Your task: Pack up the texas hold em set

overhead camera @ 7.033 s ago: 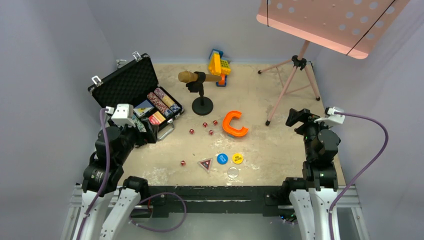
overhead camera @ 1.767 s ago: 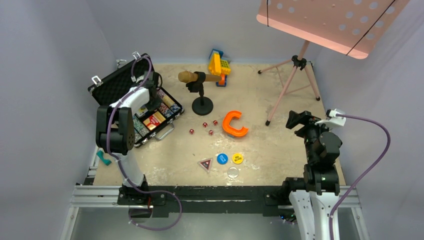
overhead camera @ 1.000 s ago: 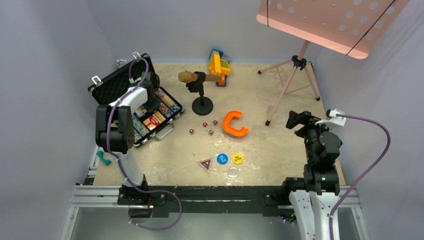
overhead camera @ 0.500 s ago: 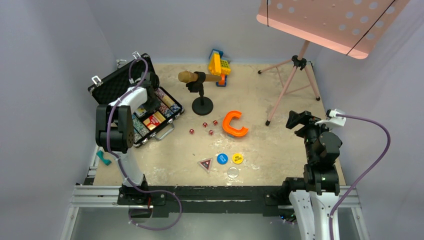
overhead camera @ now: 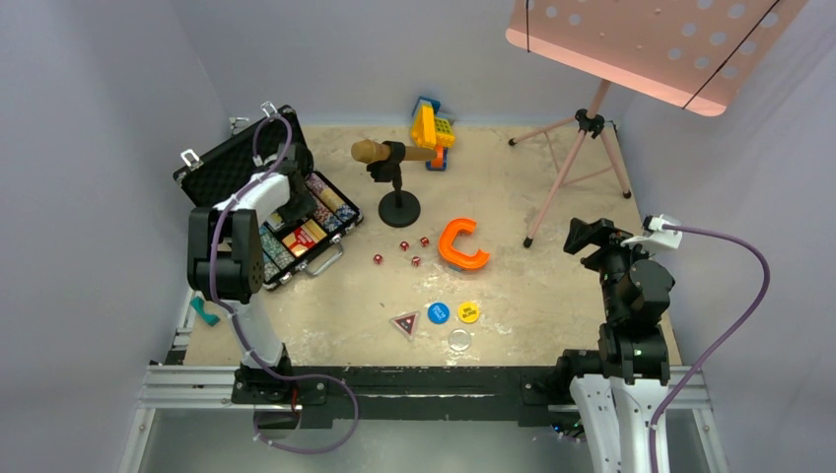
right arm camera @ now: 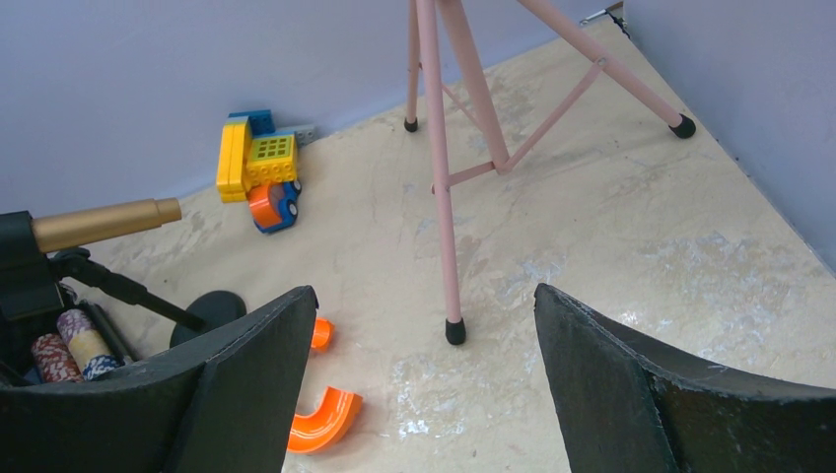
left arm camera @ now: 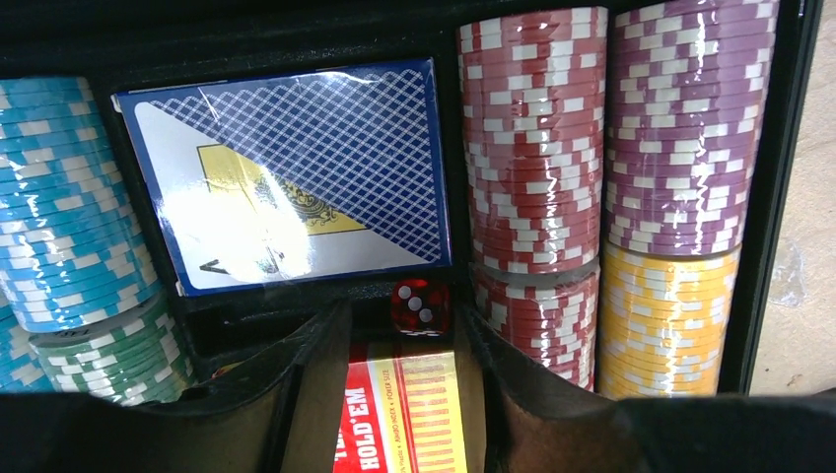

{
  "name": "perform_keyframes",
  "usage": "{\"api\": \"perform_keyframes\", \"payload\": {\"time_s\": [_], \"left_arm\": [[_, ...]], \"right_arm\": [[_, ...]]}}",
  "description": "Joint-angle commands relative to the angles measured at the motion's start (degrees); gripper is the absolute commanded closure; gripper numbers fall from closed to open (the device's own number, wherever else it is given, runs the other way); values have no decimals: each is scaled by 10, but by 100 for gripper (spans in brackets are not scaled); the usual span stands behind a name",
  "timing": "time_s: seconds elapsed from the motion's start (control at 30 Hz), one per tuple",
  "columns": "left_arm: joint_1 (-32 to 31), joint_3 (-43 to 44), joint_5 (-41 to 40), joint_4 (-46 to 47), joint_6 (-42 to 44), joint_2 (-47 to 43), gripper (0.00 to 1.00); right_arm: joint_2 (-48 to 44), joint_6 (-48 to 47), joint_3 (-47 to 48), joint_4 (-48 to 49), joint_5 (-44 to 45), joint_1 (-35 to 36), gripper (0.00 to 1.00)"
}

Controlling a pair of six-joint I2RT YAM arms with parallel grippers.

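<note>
The black case (overhead camera: pixel 232 163) lies open at the far left, with chip rows (left arm camera: pixel 532 138) and a blue card deck (left arm camera: pixel 296 177) inside. My left gripper (left arm camera: pixel 401 313) hovers low over the case (overhead camera: pixel 294 200), open. A red die (left arm camera: pixel 421 305) lies free in the slot between the blue deck and a red deck (left arm camera: pixel 404 414), just past the fingertips. Several red dice (overhead camera: pixel 404 246) lie mid-table. The triangular button (overhead camera: pixel 404 322), blue button (overhead camera: pixel 439 311) and yellow button (overhead camera: pixel 469 311) lie near the front. My right gripper (right arm camera: pixel 424 305) is open and empty at the right (overhead camera: pixel 584 235).
An orange C-shaped piece (overhead camera: pixel 461 246) lies beside the dice. A microphone on a round-based stand (overhead camera: pixel 394 168) is right of the case. A yellow toy (overhead camera: pixel 432 128) is at the back. A pink music stand (overhead camera: pixel 577 168) has a foot (right arm camera: pixel 453 331) ahead of my right gripper. A clear disc (overhead camera: pixel 458 340) lies by the buttons.
Since seven seconds ago my left arm has reached out over the case, and the die that lay left of the triangular button is gone from the table. Over the last second, almost nothing moved.
</note>
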Motion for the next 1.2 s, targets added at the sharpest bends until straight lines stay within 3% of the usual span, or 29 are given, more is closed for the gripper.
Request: {"api": "perform_keyframes", "payload": {"time_s": [0.0, 0.2, 0.37, 0.8, 0.97, 1.17], "left_arm": [[-5, -18, 16, 41, 10, -49, 52], [-13, -39, 4, 58, 22, -97, 43], [-27, -45, -3, 61, 43, -126, 41], [-148, -99, 67, 8, 23, -217, 41], [-159, -161, 140, 23, 53, -245, 39], [-200, -231, 130, 30, 100, -311, 33]], "right_arm": [[1, -1, 20, 12, 5, -2, 15], [0, -1, 20, 12, 4, -2, 15], [-1, -2, 20, 12, 3, -2, 15], [-4, -2, 22, 10, 0, -2, 15], [-7, -4, 21, 14, -7, -2, 14], [-11, -4, 21, 14, -8, -2, 14]]}}
